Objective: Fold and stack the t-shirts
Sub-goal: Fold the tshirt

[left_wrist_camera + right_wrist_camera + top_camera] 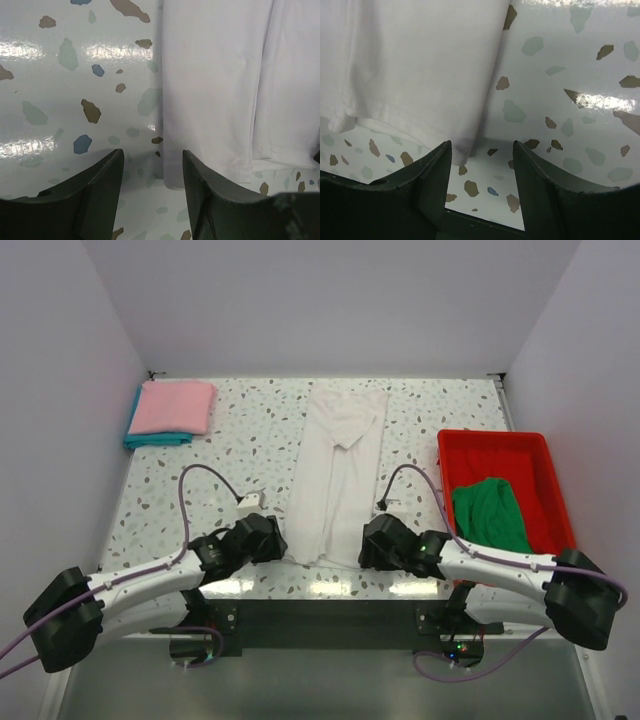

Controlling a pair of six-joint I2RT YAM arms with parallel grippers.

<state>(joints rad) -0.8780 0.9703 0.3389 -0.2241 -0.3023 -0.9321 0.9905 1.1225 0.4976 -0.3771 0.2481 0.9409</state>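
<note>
The red tray holds the green t-shirt; left gripper and right gripper stand parted, grasping nothing, at the near corners of the white t-shirt

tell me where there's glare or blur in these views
Top external: sharp, glare streaks on the table's near edge. Left wrist: glare patches left of the white t-shirt, fingers dark and soft. Right wrist: glare at right, soft shadow along the shirt's edge.

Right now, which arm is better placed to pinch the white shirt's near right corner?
Right. Its open right claw has that corner of the white shirt just inside its gap, flat on the table. The left claw sits at the opposite near corner.
</note>
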